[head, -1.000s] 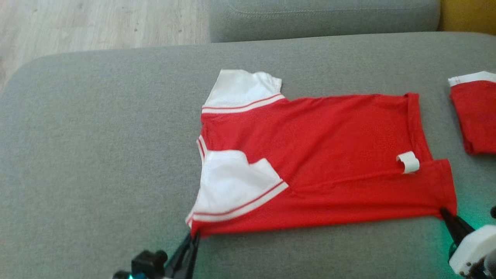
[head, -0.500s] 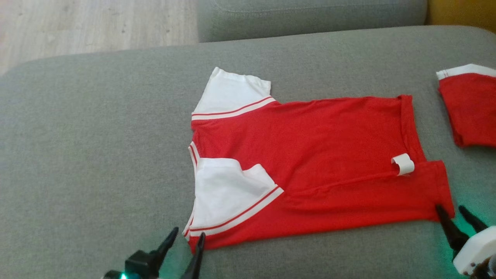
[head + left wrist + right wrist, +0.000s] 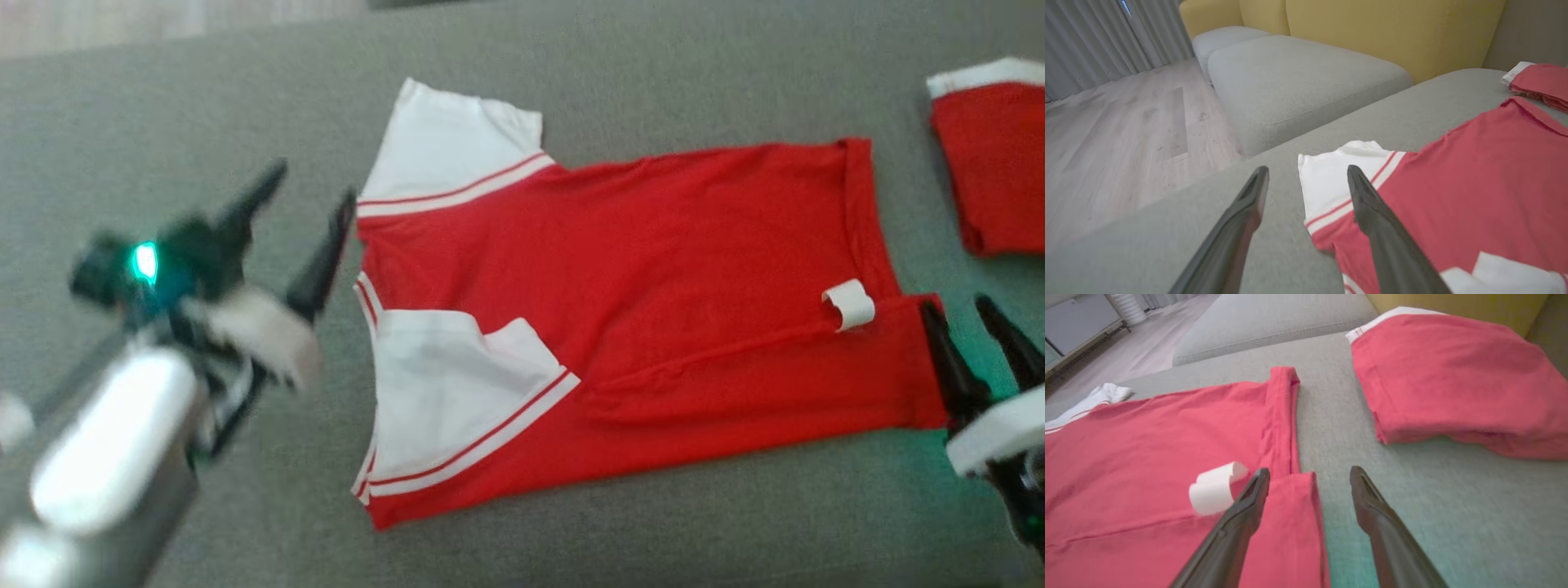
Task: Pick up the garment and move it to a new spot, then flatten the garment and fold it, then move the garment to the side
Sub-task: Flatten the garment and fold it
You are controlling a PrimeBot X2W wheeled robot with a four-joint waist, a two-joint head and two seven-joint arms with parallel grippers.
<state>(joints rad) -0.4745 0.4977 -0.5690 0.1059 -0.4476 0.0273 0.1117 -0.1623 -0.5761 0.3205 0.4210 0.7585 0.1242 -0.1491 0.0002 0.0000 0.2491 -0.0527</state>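
- shirt [image 3: 669, 245] lies flat on the sofa [image 3: 571, 65]
- left gripper [image 3: 315, 183] gaping, empty, right beside the far sleeve [image 3: 445, 147]
- right gripper [image 3: 955, 304] gaping too, over the hem [image 3: 859, 212] edge

Grey cushion [image 3: 653, 65] bears red shirt [image 3: 653, 286], folded garment [image 3: 996, 163].

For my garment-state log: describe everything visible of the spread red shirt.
The shirt is red thin knit with white sleeves, striped seams and a curled white label near the hem. It lies flat on the grey cushion, near sleeve folded in over the body. The open left gripper hangs by the far sleeve; the open right gripper straddles a hem corner, contact unclear.
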